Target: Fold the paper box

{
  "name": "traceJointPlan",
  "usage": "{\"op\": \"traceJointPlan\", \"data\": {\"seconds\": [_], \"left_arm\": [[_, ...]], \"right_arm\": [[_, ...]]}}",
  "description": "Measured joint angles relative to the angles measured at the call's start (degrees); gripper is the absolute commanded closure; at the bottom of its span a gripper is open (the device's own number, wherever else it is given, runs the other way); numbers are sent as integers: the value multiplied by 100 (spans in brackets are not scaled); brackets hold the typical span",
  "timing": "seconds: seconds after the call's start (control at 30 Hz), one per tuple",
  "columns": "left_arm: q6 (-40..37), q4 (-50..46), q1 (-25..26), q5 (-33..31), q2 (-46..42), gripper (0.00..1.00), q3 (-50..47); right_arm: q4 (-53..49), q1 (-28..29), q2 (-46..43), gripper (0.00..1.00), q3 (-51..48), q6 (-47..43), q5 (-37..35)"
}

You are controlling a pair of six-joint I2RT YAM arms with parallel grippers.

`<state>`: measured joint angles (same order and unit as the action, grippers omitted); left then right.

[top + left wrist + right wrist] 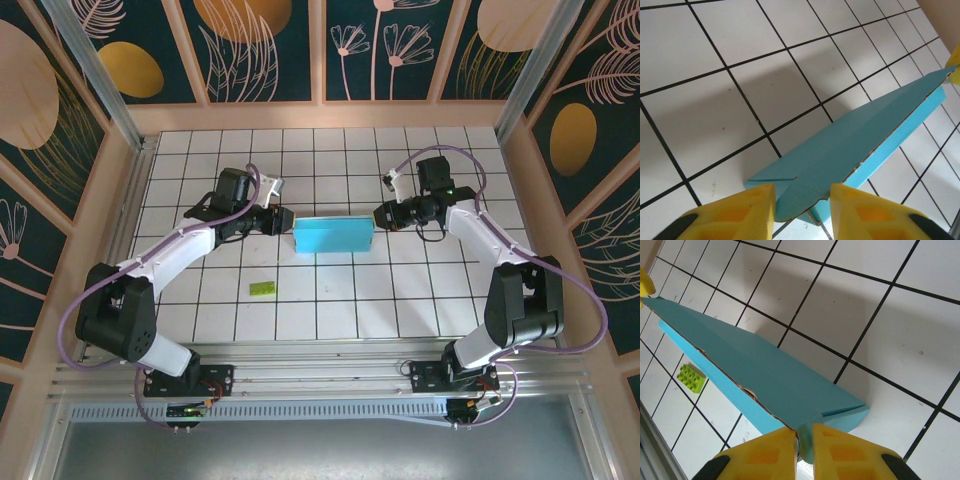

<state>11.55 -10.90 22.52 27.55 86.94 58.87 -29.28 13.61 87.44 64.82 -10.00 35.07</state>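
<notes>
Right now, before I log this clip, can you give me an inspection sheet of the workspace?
Surface: white tiled table, dark grid lines, no spills seen.
Job's things: blue box held up above mid-table, shallow, raw card edge showing along one long side.
Clutter: small green block nearer the arm bases, apart from the box.
Claws: left claw straddles the box's left end, grip unclear; right claw pinched on card at the right end.
Cables: purple cables loop along both arms.
Surroundings: floral wall panels; metal rail along the near edge.
</notes>
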Motion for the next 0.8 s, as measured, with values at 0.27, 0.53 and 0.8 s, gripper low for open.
{"op": "traceJointPlan", "data": {"seconds": [0.27,0.53,0.8], "left_arm": [[-39,-4,11,-120,0,49,9],[-52,-24,9,-20,0,46,-17],[-136,-28,9,48,2,61,-31]], "right_arm": [[2,13,0,85,0,11,-15],[37,28,0,86,0,11,-52],[42,39,0,87,0,11,-55]]}}
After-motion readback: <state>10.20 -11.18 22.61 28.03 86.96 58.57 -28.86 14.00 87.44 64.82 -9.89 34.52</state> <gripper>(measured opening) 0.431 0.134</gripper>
